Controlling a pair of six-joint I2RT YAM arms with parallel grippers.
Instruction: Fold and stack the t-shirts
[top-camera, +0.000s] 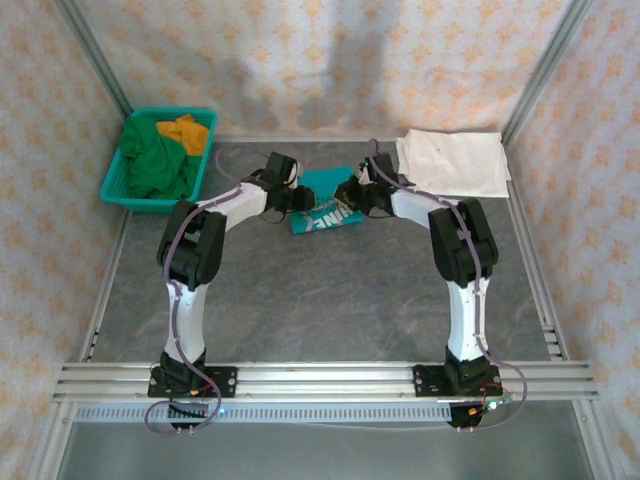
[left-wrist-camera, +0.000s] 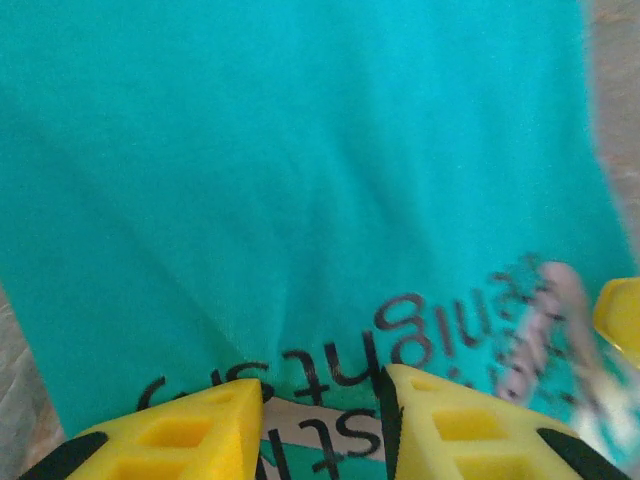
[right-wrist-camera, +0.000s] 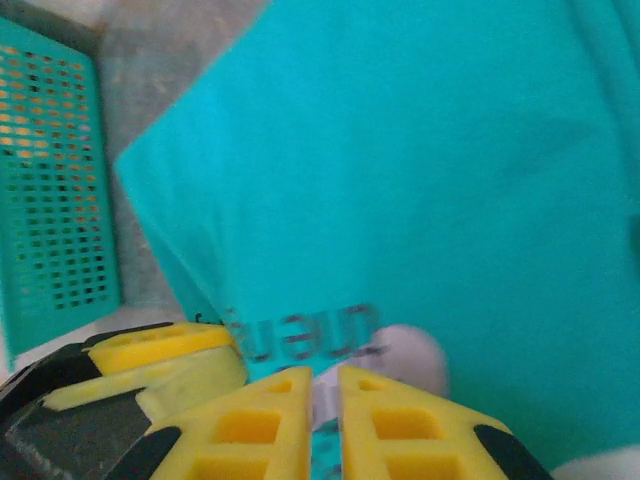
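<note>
Desk (top-camera: 320, 300) of grey surface carries all items, with most of its near half bare. White t-shirt (top-camera: 452, 162) lies folded flat at the far right corner. Basket (top-camera: 150, 204) stands at the far left and holds the dark green t-shirt (top-camera: 155, 165) with the orange t-shirt (top-camera: 185, 130) behind it, both unfolded. Teal t-shirt (top-camera: 322, 183) sits at the far centre, between the two arms and well apart from the white one, its print showing at the near edge. Right tool (right-wrist-camera: 325, 420) has its fingers almost together, with a sliver of pale printed cloth showing beneath through the gap. Left tool (left-wrist-camera: 322, 430) has its fingers partly apart, the printed cloth showing flat in the gap, so it appears to hold nothing. Judged risk: should one side be clamped and the other left loose, any lift or drag would pull the shirt askew and spill the fold. The two tools also work just beside each other over the same edge, so a careless closing move could knock them together or bunch the cloth between them.
</note>
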